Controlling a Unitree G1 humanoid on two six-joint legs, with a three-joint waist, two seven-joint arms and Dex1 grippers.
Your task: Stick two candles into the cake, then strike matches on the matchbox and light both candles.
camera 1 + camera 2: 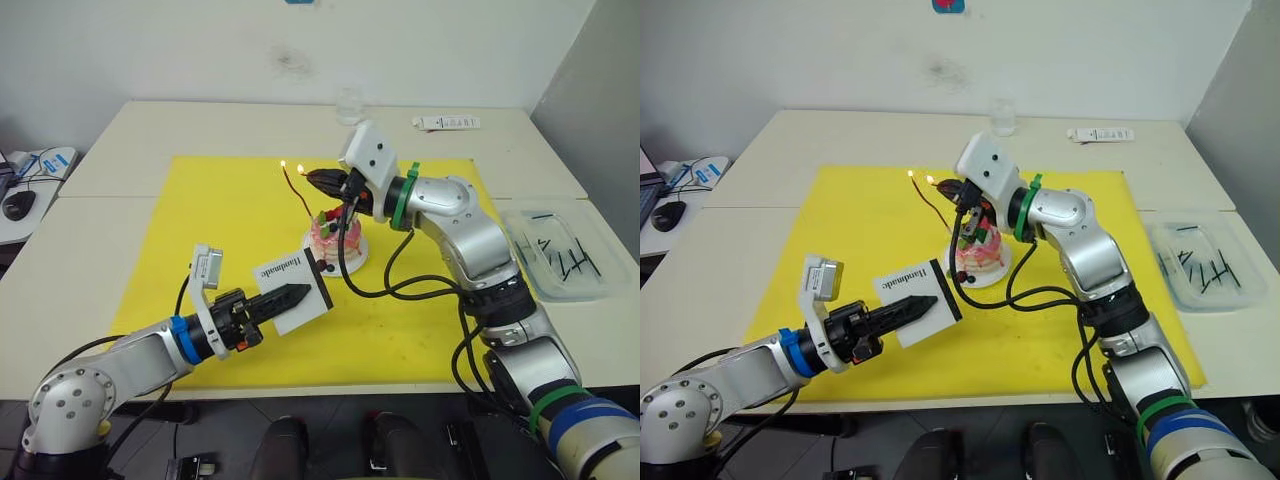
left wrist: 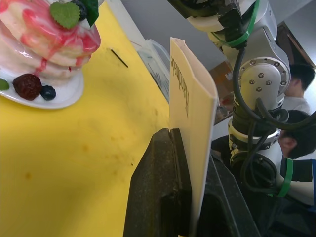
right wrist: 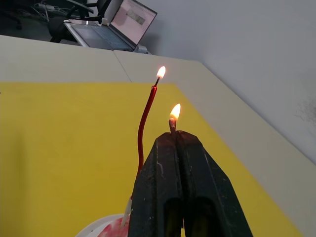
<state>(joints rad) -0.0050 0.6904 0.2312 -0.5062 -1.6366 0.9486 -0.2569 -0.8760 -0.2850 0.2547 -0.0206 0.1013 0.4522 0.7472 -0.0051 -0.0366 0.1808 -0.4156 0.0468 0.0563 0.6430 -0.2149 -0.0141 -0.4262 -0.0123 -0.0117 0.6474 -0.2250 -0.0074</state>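
1. Surface (image 1: pixel 110 160): pale tabletop spanning the frame; a yellow mat (image 1: pixel 220 230) covers its centre.
2. Clear plastic tray (image 1: pixel 560 255): right edge of the frame, on the surface off the mat, with several short dark matches (image 1: pixel 575 262) lying in it.
3. Right gripper (image 1: pixel 322 180): upper centre of the frame, above the cake. Jaws clenched on a burning match (image 3: pixel 173 121); just the tip and its flame rise above the black fingertips.
4. Left gripper (image 1: pixel 295 294): lower centre-left, over the mat. Jaws clamped on the matchbox (image 1: pixel 290 285), gripping its lower edge; the wrist view shows the white box pinched edge-on between the two fingers.
5. Matchbox: white, flat, held up off the mat just left of and below the cake, "Handmade" print facing the camera, black strip along the edge nearest the cake.
6. Cake (image 1: pixel 335 238): centre of the frame, pink frosting, on a small white plate (image 2: pixel 64 96) on the mat; loose berries sit on the plate rim.
7. Dark red candle (image 3: pixel 144 126): stuck in the cake, leaning up and to the left, lit at its tip. Its flame is near the match flame but apart from it.
8. Green candle (image 1: pixel 338 213): in the cake top beneath the right gripper, partly hidden; cannot tell whether lit.
9. One loose match (image 2: pixel 119 58) lies on the mat beyond the cake in the left wrist view.
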